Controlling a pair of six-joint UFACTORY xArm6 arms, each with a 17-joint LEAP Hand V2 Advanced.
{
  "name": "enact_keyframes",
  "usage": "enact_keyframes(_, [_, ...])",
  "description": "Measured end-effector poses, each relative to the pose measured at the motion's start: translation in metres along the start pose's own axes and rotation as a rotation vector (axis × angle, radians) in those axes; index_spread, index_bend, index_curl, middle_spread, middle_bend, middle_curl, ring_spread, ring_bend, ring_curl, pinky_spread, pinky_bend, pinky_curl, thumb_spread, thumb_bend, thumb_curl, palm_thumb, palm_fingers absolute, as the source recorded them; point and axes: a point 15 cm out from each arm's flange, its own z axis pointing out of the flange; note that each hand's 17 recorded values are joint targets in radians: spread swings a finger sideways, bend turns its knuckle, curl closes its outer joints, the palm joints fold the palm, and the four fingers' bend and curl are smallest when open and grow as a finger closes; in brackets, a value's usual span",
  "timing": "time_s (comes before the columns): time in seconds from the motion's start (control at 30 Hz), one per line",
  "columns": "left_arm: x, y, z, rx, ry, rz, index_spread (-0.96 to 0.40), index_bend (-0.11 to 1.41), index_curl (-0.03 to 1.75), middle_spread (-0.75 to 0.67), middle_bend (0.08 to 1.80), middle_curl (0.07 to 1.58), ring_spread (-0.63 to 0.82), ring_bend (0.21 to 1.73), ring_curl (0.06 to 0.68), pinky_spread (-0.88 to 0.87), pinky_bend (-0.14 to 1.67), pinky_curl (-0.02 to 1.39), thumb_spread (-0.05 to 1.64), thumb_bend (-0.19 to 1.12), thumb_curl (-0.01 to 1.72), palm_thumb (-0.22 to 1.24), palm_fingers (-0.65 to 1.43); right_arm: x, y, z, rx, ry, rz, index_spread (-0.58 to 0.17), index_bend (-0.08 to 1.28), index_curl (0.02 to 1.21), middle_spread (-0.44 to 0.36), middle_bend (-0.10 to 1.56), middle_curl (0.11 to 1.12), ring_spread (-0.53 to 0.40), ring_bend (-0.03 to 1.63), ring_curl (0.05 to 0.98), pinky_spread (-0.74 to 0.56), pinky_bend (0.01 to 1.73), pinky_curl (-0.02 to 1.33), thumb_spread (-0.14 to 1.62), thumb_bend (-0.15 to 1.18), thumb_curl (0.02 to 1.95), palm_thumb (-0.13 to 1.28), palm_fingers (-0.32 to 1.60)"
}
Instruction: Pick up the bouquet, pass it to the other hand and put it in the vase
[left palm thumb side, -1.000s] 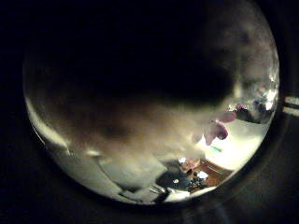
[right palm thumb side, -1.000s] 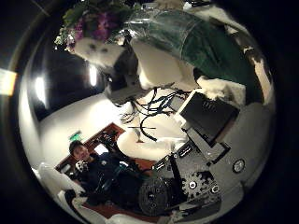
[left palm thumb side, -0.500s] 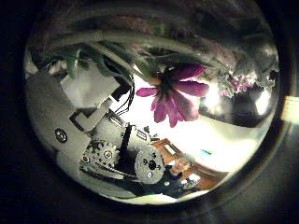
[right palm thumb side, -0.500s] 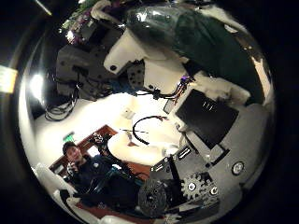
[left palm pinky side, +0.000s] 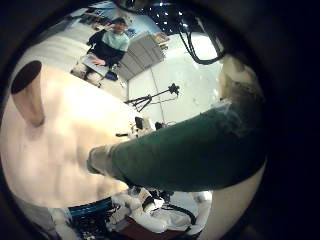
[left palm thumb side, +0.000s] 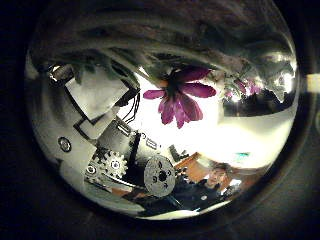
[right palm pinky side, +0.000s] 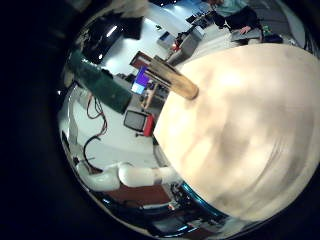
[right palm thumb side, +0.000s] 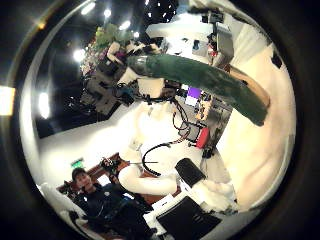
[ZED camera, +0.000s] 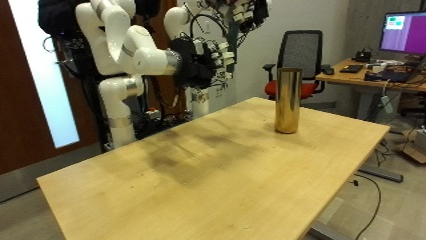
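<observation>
Handed over: bouquet (ZED camera: 237, 12) now clamped in left hand (right palm thumb side: 108, 85) fingers. Right hand (ZED camera: 200, 66) drawn back, its grip unreadable. Next, vase (ZED camera: 286, 100) near table (ZED camera: 200, 170) far edge.

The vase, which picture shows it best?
The outside view: the whole vase stands upright on the table, nothing covering it. The left little finger side palm view and the right little finger side palm view show it small, the first near its left edge, the second in its upper middle.

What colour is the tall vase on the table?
The vase is shiny gold. You see it best in the outside view.
</observation>
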Motion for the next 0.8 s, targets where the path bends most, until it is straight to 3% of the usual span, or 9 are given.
enact_keyframes(0.07, [0.008, -0.004, -0.006, 0.014, -0.016, 0.018, -0.63, 0.9, 0.5, -0.64, 0.99, 1.13, -0.43, 1.45, 0.591, -0.55, 1.27, 0.64, 0.4, -0.02, 0.74, 1.11, 1.0, 0.003, -0.002, -0.006, 0.015, 0.004, 0.013, -0.343, 0.13, 0.39, 0.106, 0.24, 0.33, 0.169, 0.46, 0.284, 0.4, 0.47, 0.53, 0.92, -0.04, 0.54, 0.75, -0.13])
enact_keyframes(0.27, [0.026, -0.018, -0.035, 0.089, -0.067, 0.078, -0.66, 0.83, 0.67, -0.62, 1.03, 1.14, -0.42, 1.47, 0.599, -0.55, 1.28, 0.65, 0.34, -0.02, 0.79, 1.1, 0.97, 0.011, -0.004, -0.014, 0.04, 0.01, 0.041, -0.336, 0.13, 0.28, 0.118, 0.17, 0.3, 0.187, 0.33, 0.244, 0.37, 0.35, 0.42, 0.95, -0.03, 0.48, 0.69, -0.1])
enact_keyframes(0.53, [0.049, -0.028, -0.077, 0.195, -0.143, 0.164, -0.69, 0.71, 0.92, -0.6, 1.05, 1.13, -0.42, 1.49, 0.598, -0.54, 1.3, 0.66, 0.32, -0.02, 0.83, 1.09, 0.96, 0.016, -0.002, -0.013, 0.038, 0.006, 0.057, -0.343, 0.14, 0.22, 0.101, 0.17, 0.27, 0.18, 0.29, 0.243, 0.34, 0.34, 0.37, 0.95, -0.03, 0.46, 0.69, -0.07])
enact_keyframes(0.8, [0.051, -0.043, -0.114, 0.276, -0.175, 0.195, -0.72, 0.6, 1.12, -0.59, 1.06, 1.12, -0.41, 1.49, 0.595, -0.53, 1.3, 0.66, 0.31, -0.02, 0.85, 1.09, 0.96, 0.019, -0.002, -0.013, 0.038, 0.004, 0.066, -0.341, 0.16, 0.23, 0.094, 0.17, 0.25, 0.174, 0.28, 0.25, 0.33, 0.34, 0.35, 0.96, -0.03, 0.44, 0.7, -0.05])
